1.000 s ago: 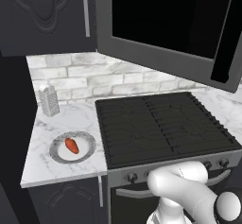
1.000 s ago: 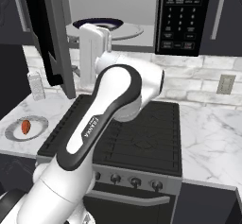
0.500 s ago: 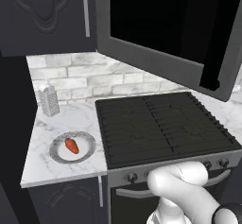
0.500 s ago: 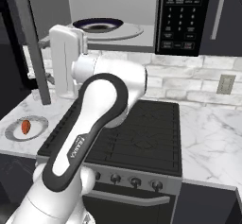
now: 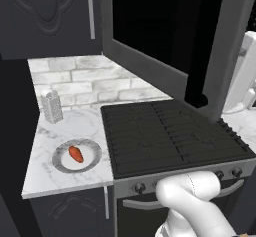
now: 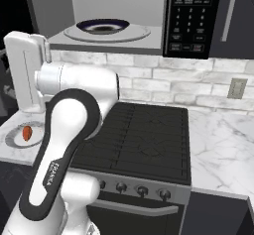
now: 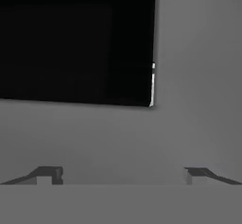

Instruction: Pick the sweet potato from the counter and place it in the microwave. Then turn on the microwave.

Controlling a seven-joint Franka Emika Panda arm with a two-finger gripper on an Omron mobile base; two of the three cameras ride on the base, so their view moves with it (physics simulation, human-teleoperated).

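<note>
Left base view: marble counter (image 5: 75,131) beside black stovetop (image 5: 170,133), brick backsplash (image 5: 95,83) behind.

Kitchen: black stovetop (image 5: 170,133), marble counter (image 5: 70,136), microwave (image 6: 149,16) above, brick backsplash (image 6: 163,83).

Sweet potato (image 5: 76,154) on a round plate (image 5: 91,161), counter (image 5: 45,181) left of the stovetop (image 5: 170,136).

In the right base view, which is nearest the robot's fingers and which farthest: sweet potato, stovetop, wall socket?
1. Black ridged stovetop, below the fingers, and small orange-red sweet potato, lower left on its grey plate: too close to call.
2. Pale wall socket, far right on the brick wall, farthest.
</note>
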